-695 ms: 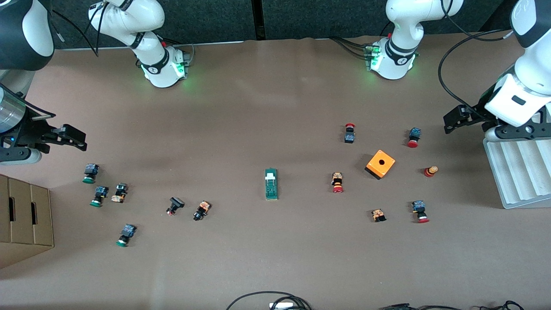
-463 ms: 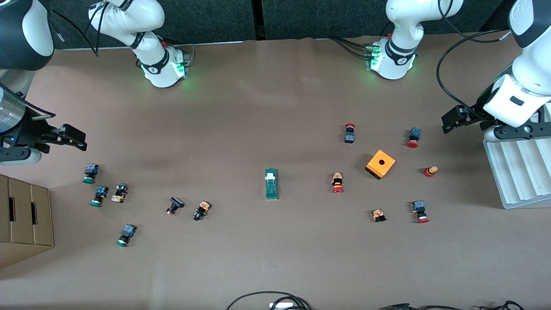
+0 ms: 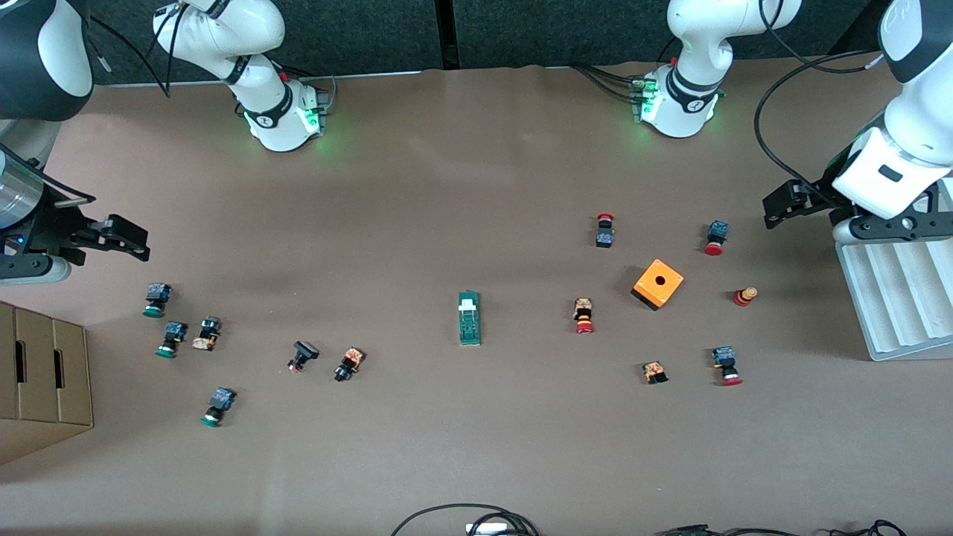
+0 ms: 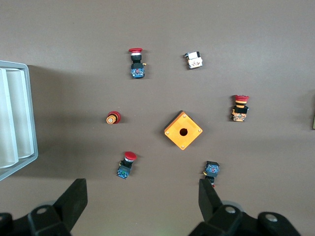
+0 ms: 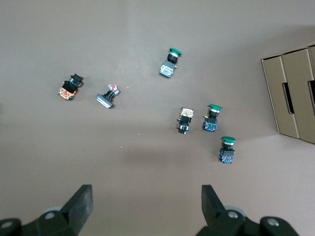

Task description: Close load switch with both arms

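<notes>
The load switch (image 3: 469, 318), a narrow green block with a small white handle piece at the end toward the robots' bases, lies flat near the middle of the table. Nothing touches it. My left gripper (image 3: 789, 202) hangs open at the left arm's end of the table, beside the white tray; in the left wrist view its fingers (image 4: 75, 197) stand wide apart with nothing between them. My right gripper (image 3: 123, 240) hangs open at the right arm's end, over bare table close to the green-capped buttons. The right wrist view shows this gripper (image 5: 146, 201) empty.
An orange cube with a hole (image 3: 658, 284) and several red-capped push buttons (image 3: 584, 316) lie between the switch and the white ridged tray (image 3: 897, 298). Several green-capped buttons (image 3: 171, 339) and a cardboard box (image 3: 41, 380) lie toward the right arm's end. Cables (image 3: 469, 517) cross the near edge.
The left arm's hand has drifted slightly toward the middle of the table. The right arm and the load switch have not moved.
</notes>
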You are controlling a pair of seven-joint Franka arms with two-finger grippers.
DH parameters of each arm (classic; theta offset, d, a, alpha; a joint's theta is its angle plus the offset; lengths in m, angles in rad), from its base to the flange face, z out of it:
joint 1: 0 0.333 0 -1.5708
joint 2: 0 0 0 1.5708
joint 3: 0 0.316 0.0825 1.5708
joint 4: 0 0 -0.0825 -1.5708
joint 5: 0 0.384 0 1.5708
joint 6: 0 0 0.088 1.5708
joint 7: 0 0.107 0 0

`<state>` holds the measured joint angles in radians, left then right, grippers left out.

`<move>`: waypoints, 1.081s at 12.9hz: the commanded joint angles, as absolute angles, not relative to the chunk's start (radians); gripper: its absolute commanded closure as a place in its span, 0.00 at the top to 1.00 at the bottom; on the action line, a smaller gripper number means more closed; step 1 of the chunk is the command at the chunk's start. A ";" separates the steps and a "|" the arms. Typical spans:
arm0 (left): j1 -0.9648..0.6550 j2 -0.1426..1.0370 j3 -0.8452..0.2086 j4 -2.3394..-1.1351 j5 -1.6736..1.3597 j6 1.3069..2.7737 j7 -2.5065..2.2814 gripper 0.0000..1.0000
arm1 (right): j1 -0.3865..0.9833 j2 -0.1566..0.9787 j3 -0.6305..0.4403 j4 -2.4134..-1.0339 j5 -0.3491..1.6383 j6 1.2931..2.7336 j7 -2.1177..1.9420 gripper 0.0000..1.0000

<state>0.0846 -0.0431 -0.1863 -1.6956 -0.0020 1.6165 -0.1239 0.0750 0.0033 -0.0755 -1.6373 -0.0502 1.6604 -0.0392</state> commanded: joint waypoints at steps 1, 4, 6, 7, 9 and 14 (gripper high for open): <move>0.051 -0.037 -0.146 -1.678 -0.005 1.600 -0.107 1.00 | 0.081 0.003 -0.081 -1.629 -0.031 1.666 -0.035 1.00; -0.005 -0.021 -0.081 -1.674 -0.008 1.606 -0.124 1.00 | 0.080 0.005 -0.083 -1.629 -0.032 1.660 -0.035 1.00; -0.006 -0.028 -0.084 -1.677 -0.003 1.602 -0.112 1.00 | 0.072 0.008 -0.087 -1.629 -0.034 1.661 -0.035 1.00; -0.008 -0.026 -0.084 -1.675 -0.003 1.601 -0.112 1.00 | 0.071 0.008 -0.087 -1.629 -0.034 1.664 -0.035 1.00; -0.008 -0.025 -0.084 -1.674 -0.003 1.601 -0.117 1.00 | 0.071 0.009 -0.087 -1.629 -0.032 1.667 -0.035 1.00; -0.014 -0.029 -0.173 -1.671 -0.003 1.601 -0.239 1.00 | 0.077 0.009 -0.087 -1.629 -0.031 1.669 -0.035 1.00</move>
